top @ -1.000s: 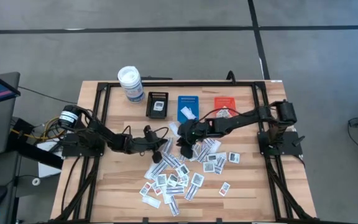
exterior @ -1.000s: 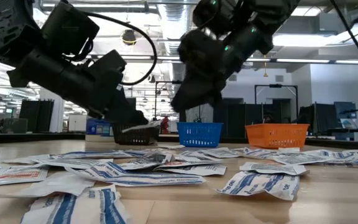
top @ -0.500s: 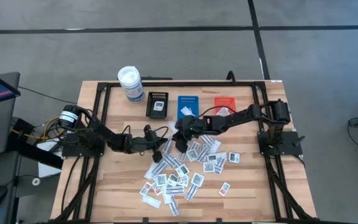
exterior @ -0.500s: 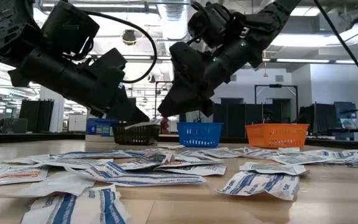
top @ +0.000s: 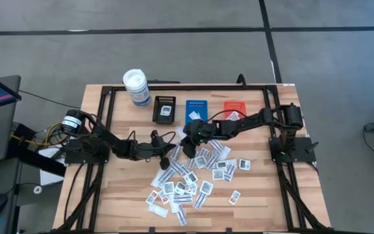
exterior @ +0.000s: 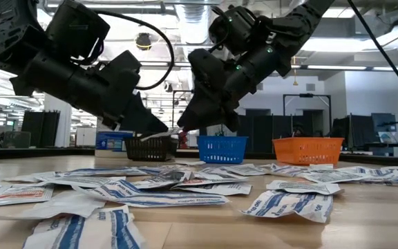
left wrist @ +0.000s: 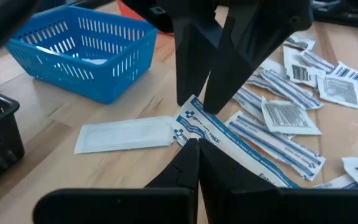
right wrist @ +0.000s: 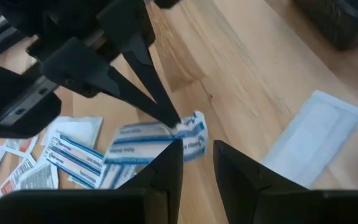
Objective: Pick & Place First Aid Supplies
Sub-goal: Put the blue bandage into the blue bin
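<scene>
In the blue tray (top: 197, 110), seemingly one packet (top: 196, 117); left gripper (left wrist: 191, 144) pinches another.

Left claw (left wrist: 191, 144) shut, right claw (right wrist: 197, 149) parted

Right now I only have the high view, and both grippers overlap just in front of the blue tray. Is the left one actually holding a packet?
Observer: Yes. The left wrist view shows the left gripper shut on the end of a blue-printed packet.
Operator: And the right gripper?
Observer: The right gripper is open. The pinched end of that packet sits just ahead of the gap between its fingers, and I cannot tell whether they touch it.
Operator: Anything else close by?
Observer: A plain white packet lies flat on the table beside them, and neither gripper touches it.
</scene>
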Robot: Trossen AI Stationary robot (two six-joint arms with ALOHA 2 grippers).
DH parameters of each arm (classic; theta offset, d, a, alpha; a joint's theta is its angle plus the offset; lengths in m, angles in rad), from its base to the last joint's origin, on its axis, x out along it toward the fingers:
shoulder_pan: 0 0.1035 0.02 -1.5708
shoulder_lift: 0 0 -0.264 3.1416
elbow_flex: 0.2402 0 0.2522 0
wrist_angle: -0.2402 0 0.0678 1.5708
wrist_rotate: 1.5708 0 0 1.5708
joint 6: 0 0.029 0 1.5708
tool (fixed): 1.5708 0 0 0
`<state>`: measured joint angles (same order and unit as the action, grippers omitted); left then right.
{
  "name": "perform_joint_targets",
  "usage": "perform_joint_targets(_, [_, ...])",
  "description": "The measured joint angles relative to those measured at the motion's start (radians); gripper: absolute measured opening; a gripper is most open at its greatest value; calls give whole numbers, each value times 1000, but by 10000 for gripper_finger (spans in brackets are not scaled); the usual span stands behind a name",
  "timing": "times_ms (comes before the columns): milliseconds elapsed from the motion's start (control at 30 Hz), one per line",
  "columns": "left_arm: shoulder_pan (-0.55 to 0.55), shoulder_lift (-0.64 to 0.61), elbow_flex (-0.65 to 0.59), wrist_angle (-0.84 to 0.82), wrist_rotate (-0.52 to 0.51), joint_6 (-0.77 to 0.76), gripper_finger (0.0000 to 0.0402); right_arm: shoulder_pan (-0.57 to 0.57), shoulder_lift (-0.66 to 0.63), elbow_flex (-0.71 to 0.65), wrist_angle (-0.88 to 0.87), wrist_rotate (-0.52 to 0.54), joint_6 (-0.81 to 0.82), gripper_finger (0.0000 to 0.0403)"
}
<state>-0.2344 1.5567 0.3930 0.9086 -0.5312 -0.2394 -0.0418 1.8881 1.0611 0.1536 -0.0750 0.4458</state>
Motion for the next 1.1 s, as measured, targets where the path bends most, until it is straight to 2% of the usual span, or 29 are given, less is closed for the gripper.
perform_joint_targets(233, [0, 0, 0, 52, 0, 0, 5, 0, 0, 0, 16, 0, -8, 76])
perform_joint_targets(467, [0, 0, 0, 56, 0, 0, 6, 1, -1, 0, 16, 0, -94, 8])
perform_joint_targets(600, [0, 0, 0, 58, 0, -3, 15, 2, -1, 0, 1, -7, -166, 10])
perform_joint_targets(833, [0, 0, 0, 58, 15, -22, 70, 2, -1, 0, -75, -16, -236, 4])
perform_joint_targets(1100, [1, -1, 0, 59, 34, -65, 139, 25, -2, 0, 41, -69, -336, 1])
